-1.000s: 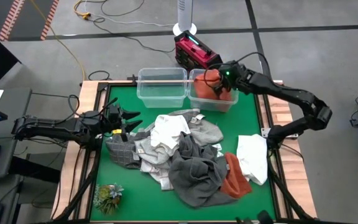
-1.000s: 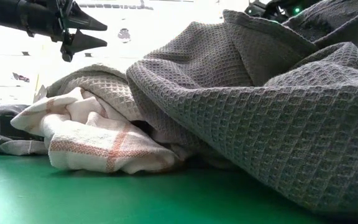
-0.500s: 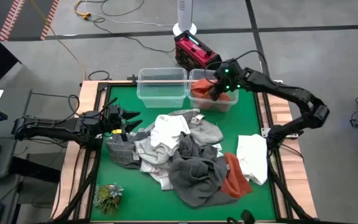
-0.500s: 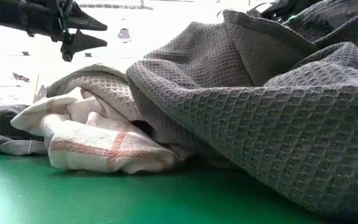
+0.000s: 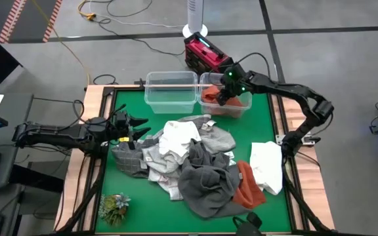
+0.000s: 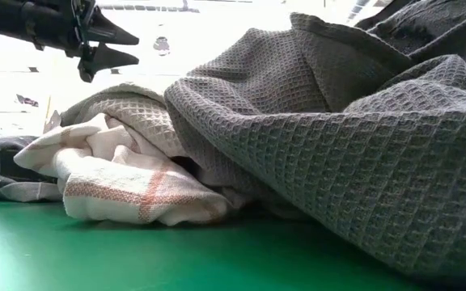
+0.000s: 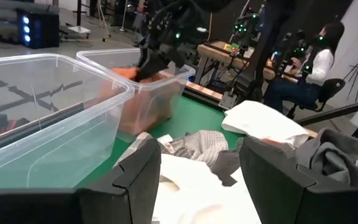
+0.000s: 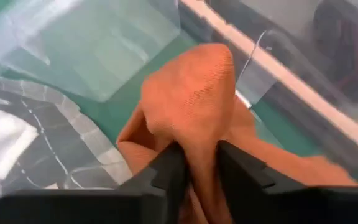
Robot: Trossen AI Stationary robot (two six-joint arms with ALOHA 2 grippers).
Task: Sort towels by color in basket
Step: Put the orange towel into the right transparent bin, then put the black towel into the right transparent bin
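A rust orange towel (image 5: 212, 99) lies in the right clear bin (image 5: 241, 110) at the table's far edge, and my right gripper (image 5: 225, 94) is opening around it inside the bin. In the right wrist view the towel (image 8: 191, 93) bulges up ahead of the fingers. The left clear bin (image 5: 170, 92) holds nothing. The pile mid-table has a white towel (image 5: 179, 137), dark grey towels (image 5: 205, 177), a checked one (image 5: 126, 158) and another rust orange one (image 5: 248, 189). My left gripper (image 5: 135, 128) hovers open at the pile's left edge, above the towels (image 6: 108, 44). My right gripper has a raised fold of the rust orange towel (image 8: 199, 163) between its two parting fingers, slanting down into the right bin from the table's right. The cloth bunches up over the fingertips. The towel's lower part (image 8: 291, 168) spreads on the bin floor.
A separate white towel (image 5: 266, 165) lies near the right edge. A small green plant (image 5: 113, 206) sits at the near left corner. A red device (image 5: 205, 56) stands on the floor behind the bins. People sit in the room beyond (image 7: 316, 65).
My right gripper has moved down into the right bin and a little toward the table's left and near side, and is now opening around the rust orange towel. The towel, first bunched above the bin's rim, now sits lower with its bottom spread in the bin.
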